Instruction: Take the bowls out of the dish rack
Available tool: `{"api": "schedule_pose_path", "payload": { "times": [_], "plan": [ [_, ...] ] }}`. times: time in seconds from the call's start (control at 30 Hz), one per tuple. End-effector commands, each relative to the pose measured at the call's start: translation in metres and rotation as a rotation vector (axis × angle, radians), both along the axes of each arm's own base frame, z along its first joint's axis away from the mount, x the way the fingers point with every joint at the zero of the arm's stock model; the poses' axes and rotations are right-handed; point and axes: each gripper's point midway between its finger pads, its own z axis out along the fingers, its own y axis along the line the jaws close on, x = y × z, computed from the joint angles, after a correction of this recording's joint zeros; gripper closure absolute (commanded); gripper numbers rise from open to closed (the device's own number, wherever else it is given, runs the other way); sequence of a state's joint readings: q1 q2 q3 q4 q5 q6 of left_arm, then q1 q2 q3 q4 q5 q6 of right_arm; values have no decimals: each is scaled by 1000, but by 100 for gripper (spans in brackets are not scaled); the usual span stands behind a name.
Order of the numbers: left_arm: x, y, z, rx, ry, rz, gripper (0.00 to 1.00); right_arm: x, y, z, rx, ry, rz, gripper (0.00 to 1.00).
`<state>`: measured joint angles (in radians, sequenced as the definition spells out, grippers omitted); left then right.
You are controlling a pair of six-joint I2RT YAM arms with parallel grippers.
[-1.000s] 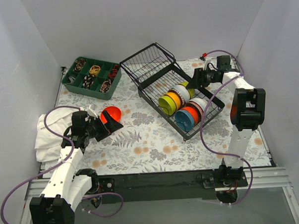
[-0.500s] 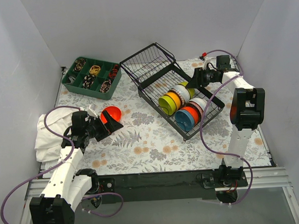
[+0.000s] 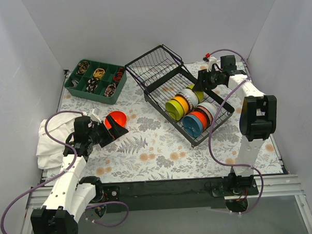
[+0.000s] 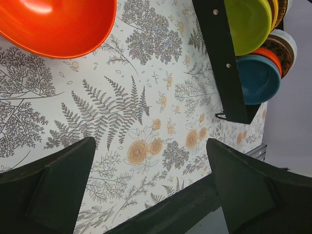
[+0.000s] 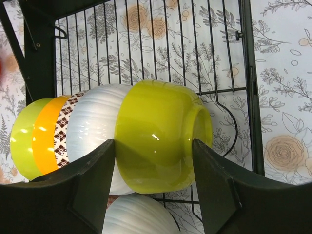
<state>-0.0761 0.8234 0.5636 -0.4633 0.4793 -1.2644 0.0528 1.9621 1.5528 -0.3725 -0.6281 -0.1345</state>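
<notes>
Nearest, the left gripper (image 4: pixel 150 144) hovers with fingers spread and empty beside one orange bowl (image 4: pixel 58 24) already out on the table (image 3: pixel 147 153), while further back the dish rack (image 3: pixel 196 141) holds two rows of bowls, and the right gripper (image 5: pixel 153 144) has its fingers closed on the far yellow-green bowl (image 5: pixel 161 122).

the black dish rack (image 5: pixel 252 97) holds an olive-yellow bowl (image 5: pixel 161 136), a white bowl (image 5: pixel 92 126) and a seemingly brown-checked bowl (image 5: pixel 61 131).

Cropped at the top edge, ahead of the left gripper (image 4: pixel 150 145): orange bowl (image 4: pixel 53 24). Cropped below, between the right gripper's (image 5: pixel 152 146) fingers: white bowl (image 5: pixel 139 215).
</notes>
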Motion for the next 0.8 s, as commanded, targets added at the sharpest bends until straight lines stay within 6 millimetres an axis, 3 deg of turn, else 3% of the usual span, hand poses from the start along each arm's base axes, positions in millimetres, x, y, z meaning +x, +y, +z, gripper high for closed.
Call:
{"api": "schedule_pose_path", "payload": {
  "times": [0.0, 0.27, 0.77],
  "plan": [
    [0, 0, 5, 2, -36, 2, 2, -4, -13, 1, -103, -18, -66, 95],
    [1, 1, 7, 3, -47, 6, 2, -2, -23, 22, -124, -70, -150, 99],
    [0, 0, 8, 0, -49, 1, 2, -6, -37, 37, -147, -97, -271, 99]
  ]
}}
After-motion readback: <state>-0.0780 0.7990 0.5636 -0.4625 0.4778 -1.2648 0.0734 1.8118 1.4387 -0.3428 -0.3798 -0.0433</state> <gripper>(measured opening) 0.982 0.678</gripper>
